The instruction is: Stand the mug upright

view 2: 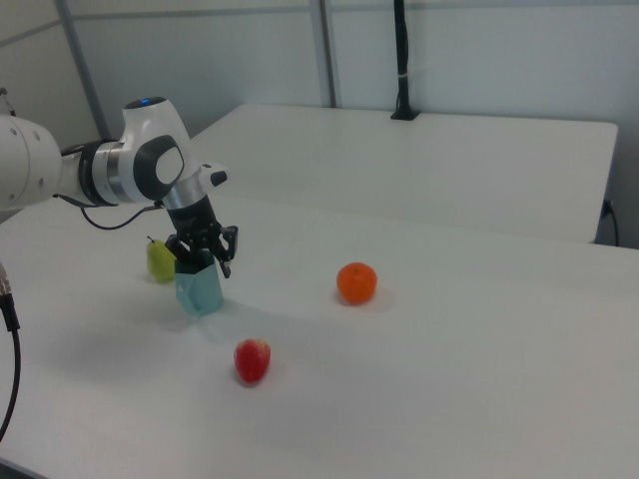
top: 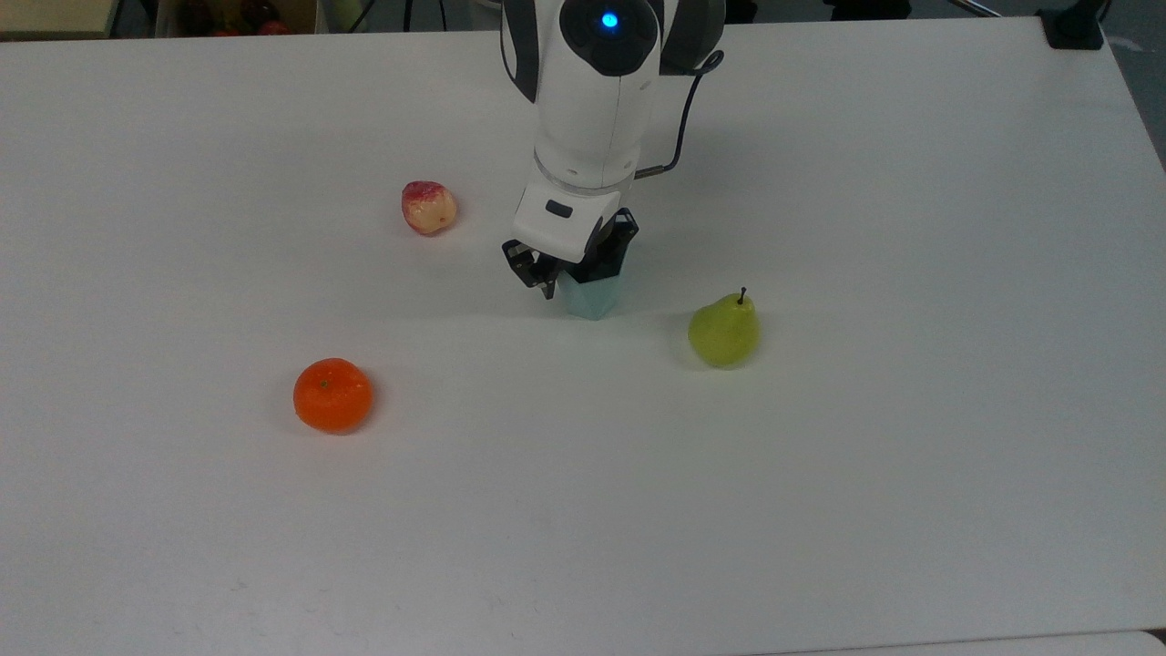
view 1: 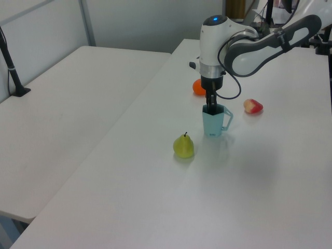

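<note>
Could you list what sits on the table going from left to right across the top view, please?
Orange → red-and-cream fruit → gripper opening to release the upright mug → green pear.

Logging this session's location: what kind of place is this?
Likely a robotics lab: bare white table, toy fruit such as a pear and orange, and a gripper releasing the mug.

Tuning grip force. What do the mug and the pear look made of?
Mug: likely rigid plastic, matte. Its flat angular facets and even pale blue colour with no glaze shine suggest a moulded or printed part; ceramic cannot be ruled out.
Pear: probably an artificial plastic or foam fruit, with uniform yellow-green skin, a slight sheen and a thin dark stem.
</note>
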`<state>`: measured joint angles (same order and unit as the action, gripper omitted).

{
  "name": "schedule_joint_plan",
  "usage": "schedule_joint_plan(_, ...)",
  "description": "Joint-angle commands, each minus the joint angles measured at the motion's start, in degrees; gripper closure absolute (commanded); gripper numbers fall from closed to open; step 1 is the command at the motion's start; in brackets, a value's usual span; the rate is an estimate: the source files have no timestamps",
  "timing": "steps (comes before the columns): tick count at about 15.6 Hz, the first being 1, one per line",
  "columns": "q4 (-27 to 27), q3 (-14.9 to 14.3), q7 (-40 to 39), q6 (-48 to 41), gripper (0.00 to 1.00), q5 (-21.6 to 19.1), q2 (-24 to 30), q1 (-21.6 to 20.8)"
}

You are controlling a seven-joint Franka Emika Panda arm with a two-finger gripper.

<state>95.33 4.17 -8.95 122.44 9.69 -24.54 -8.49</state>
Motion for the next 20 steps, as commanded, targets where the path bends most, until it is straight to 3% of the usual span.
schedule_joint_plan(1, 0.6, -0.2, -1.9, 1.0, 0.03, -1.1, 1.1, 0.1)
schedule_joint_plan(5, 0.5, -0.2, 1.2, -2.7, 0.00, -1.0, 4.8, 0.0)
schedule_joint_plan(11, -0.2, -1.1, 8.1, -16.7, 0.00, -1.2, 15.0, 1.7)
schedule_joint_plan(15, -0.1, -1.2, 9.2, -22.2, 0.00, -6.6, 20.7, 5.2)
schedule_joint_plan(20, -0.3, -1.3, 9.5, -24.4, 0.00, -6.9, 23.1, 6.1)
